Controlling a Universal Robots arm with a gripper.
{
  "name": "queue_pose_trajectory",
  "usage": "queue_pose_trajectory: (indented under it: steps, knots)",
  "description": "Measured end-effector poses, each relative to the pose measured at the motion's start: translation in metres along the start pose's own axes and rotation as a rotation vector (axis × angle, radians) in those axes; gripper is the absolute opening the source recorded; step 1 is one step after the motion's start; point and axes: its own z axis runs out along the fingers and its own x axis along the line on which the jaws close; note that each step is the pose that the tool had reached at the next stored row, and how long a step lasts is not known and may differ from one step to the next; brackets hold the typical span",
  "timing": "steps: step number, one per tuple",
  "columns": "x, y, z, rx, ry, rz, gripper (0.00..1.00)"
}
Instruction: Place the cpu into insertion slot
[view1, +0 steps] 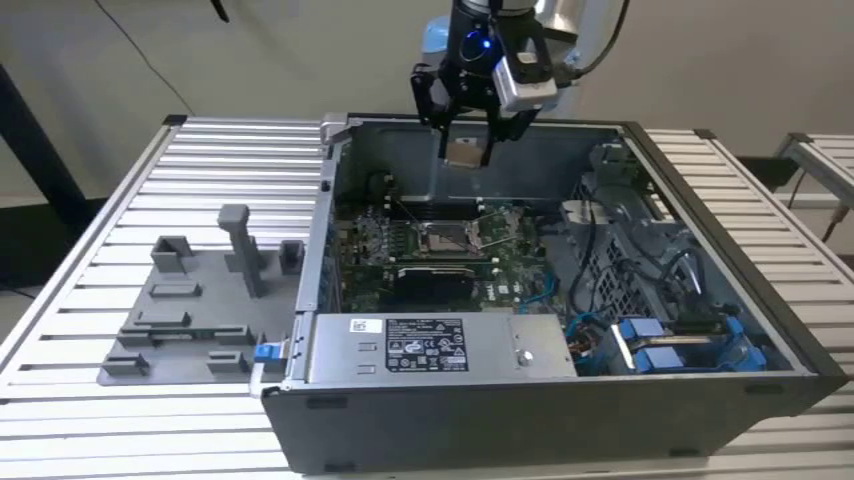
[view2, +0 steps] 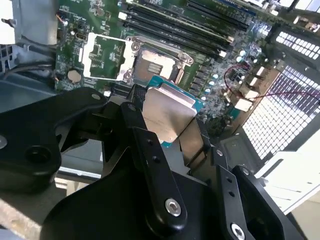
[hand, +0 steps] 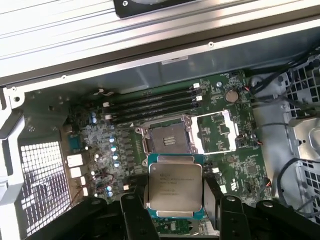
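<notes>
gripper (hand: 175, 210) holding cpu (hand: 175, 187) near insertion slot (hand: 167, 139)

jaws are clamped on two opposite cpu edges, metal face toward the wrist cameras. cpu hangs raised, apart from the insertion slot. grey fixture plate (view1: 187, 320) lies on the exterior view's left of the slot; blue plastic parts (view1: 641, 332) on its right.

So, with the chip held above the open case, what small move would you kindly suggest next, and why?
Probably ease the gripper down and across toward the socket. It is shut on the chip, which hangs well above the board. In the first wrist view the socket's cover plate is swung open, and the chip appears beside the socket, not over it.
</notes>
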Motion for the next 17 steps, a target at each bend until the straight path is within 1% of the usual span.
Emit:
queue_pose_trajectory:
  steps: [10,17]
  knots:
    - [-0.0001,-0.0003,0.0029,-0.0037,-0.0073,0.115,0.54]
    - [-0.0003,-0.0007,0.0071,-0.0073,-0.0153,0.220,0.54]
